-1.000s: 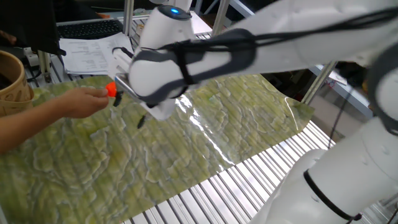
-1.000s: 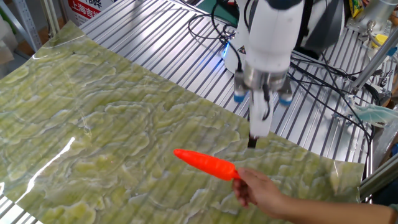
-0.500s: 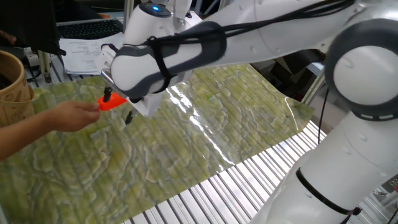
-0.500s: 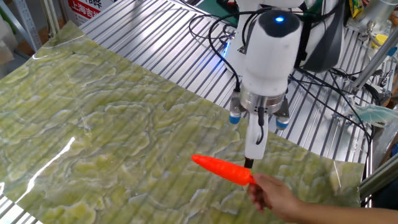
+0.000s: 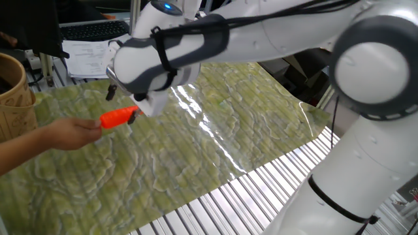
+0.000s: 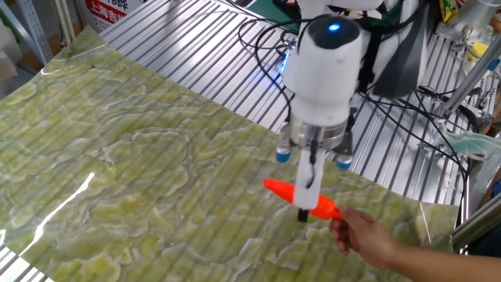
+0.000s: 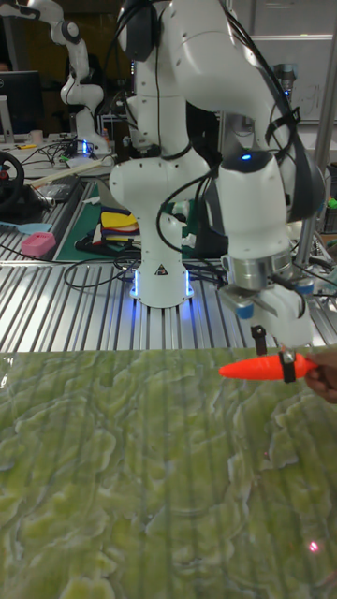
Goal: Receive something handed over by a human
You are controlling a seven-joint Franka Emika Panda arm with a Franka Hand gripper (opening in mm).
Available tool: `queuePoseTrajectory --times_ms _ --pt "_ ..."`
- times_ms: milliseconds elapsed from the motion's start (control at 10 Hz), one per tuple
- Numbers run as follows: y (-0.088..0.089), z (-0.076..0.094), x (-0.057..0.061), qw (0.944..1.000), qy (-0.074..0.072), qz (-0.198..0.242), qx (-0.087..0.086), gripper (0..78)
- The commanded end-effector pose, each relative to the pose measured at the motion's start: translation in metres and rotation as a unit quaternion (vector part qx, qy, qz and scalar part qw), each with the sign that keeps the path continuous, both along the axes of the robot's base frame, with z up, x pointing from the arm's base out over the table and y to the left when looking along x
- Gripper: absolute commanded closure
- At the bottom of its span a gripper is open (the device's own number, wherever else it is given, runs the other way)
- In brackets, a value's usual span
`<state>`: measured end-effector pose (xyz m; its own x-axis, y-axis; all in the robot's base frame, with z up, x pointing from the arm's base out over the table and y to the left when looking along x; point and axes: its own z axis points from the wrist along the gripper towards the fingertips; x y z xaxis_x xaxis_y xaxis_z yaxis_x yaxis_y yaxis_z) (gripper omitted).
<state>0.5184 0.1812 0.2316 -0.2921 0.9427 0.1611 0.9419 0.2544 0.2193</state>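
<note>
The human's hand (image 5: 65,134) reaches in from the left and holds the thick end of an orange-red carrot toy (image 5: 117,119) level above the green mat. My gripper (image 5: 123,104) hangs over the carrot, open. One black finger (image 5: 134,117) touches the carrot's thicker middle part; the other finger stands apart, up and to the left. In the other fixed view the hand (image 6: 364,235) comes from the lower right, and the gripper (image 6: 305,205) crosses in front of the carrot (image 6: 317,205). In the tall view the gripper (image 7: 273,356) straddles the carrot (image 7: 253,369) beside the hand (image 7: 325,372).
A tan wooden bucket (image 5: 13,85) stands at the mat's left edge. Papers (image 5: 98,55) and a keyboard (image 5: 91,29) lie behind it. The green mat (image 6: 117,164) covers a ribbed metal table (image 6: 196,47). Cables (image 6: 407,102) trail near the arm's base.
The gripper has moved sideways over the carrot, one finger now against it. The hand has shifted the carrot slightly and still holds it.
</note>
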Motion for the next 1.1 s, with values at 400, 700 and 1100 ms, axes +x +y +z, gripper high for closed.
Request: queuePoseTrajectory --times_ms 400,700,1100 --pt "0.003 -0.049 0.04 0.9988 -0.008 -0.041 -0.024 0.1" --pt "0.084 -0.064 -0.033 0.9988 0.019 0.026 -0.036 0.1" --pt "0.114 -0.061 -0.081 0.9758 0.005 0.193 -0.103 0.1"
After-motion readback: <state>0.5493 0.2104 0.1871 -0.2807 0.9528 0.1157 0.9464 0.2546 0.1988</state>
